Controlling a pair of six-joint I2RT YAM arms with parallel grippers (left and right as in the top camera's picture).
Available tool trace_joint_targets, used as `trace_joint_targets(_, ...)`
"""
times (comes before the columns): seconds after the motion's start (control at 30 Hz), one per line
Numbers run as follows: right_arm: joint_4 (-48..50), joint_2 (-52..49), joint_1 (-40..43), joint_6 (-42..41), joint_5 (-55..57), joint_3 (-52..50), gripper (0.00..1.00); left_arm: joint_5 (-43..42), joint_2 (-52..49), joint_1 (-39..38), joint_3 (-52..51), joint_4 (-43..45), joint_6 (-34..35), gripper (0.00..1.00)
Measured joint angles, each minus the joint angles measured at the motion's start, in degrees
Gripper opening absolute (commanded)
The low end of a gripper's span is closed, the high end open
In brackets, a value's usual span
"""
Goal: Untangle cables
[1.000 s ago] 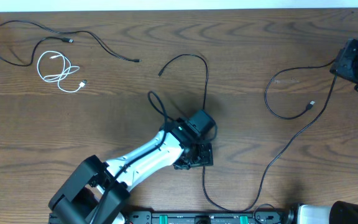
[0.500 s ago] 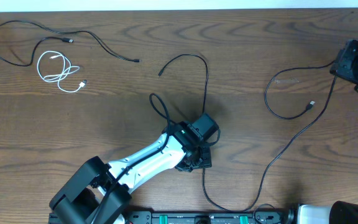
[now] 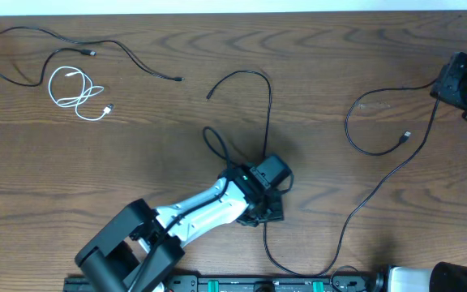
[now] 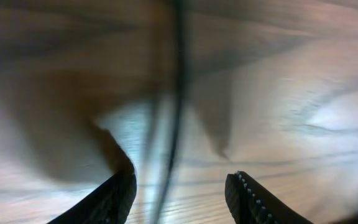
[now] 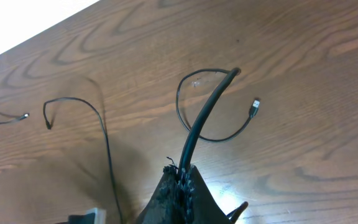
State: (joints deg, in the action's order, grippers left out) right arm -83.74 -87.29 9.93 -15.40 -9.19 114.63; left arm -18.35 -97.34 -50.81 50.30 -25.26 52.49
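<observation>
A long black cable [image 3: 269, 113] runs from a plug end at the upper middle, down under my left gripper [image 3: 267, 208], round the front edge and up right to my right gripper [image 3: 448, 81]. In the left wrist view my left gripper [image 4: 182, 182] is open, low over the wood, with the blurred cable [image 4: 176, 118] passing between its fingers. My right gripper [image 5: 182, 177] is shut on the black cable [image 5: 199, 127], whose far part loops to a small plug [image 5: 255, 106]. A separate black cable [image 3: 128, 53] and a coiled white cable [image 3: 75, 93] lie at the far left.
The looped cable end with its plug [image 3: 406, 136] lies on the wood left of the right arm. The left arm's own thicker black cable [image 3: 211, 139] loops up beside its white link. A black rail [image 3: 266, 284] runs along the table's front edge.
My left arm has shifted a little to the right and toward the front edge, staying over the long black cable. The right arm and the other cables have not moved.
</observation>
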Motion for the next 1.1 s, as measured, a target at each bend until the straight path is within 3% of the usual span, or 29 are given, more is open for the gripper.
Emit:
trace_joint_targets(0.07, -0.02, 0.0, 0.0, 0.0, -0.02, 0.0, 0.01, -0.96, -0.87, -0.44, 0.44, 0.55, -0.02, 0.31)
trace_joint_targets(0.2, -0.04, 0.0, 0.0, 0.0, -0.02, 0.0, 0.01, -2.19, -1.79, -0.68, 0.72, 0.76, 0.09, 0.19)
trace_joint_targets(0.27, -0.13, 0.0, 0.0, 0.0, -0.02, 0.0, 0.01, -2.43, -1.95, -0.68, 0.72, 0.81, -0.02, 0.08)
trace_joint_targets(0.5, -0.72, 0.0, 0.0, 0.0, -0.02, 0.0, 0.02, -2.73, -2.25, -0.66, 0.76, 0.59, -0.46, 0.07)
trace_joint_targets(0.67, -0.7, 0.0, 0.0, 0.0, -0.02, 0.0, 0.05, -2.05, -1.49, 0.61, 1.99, -4.98, -4.07, 0.07)
trace_joint_targets(0.97, -0.66, 0.0, 0.0, 0.0, -0.04, 0.0, 0.08, -0.79, 13.55, 10.45, 14.01, -9.35, -14.6, 0.08)
trace_joint_targets(1.03, -0.66, 0.0, 0.0, -0.02, -0.17, 0.0, 0.13, -0.76, 17.53, 13.53, 16.41, -9.31, -16.22, 0.08)
trace_joint_targets(1.1, -0.68, 0.0, 0.0, 0.13, -0.59, 0.0, 0.28, -0.5, 20.92, 17.11, 18.18, -9.29, -17.18, 0.08)
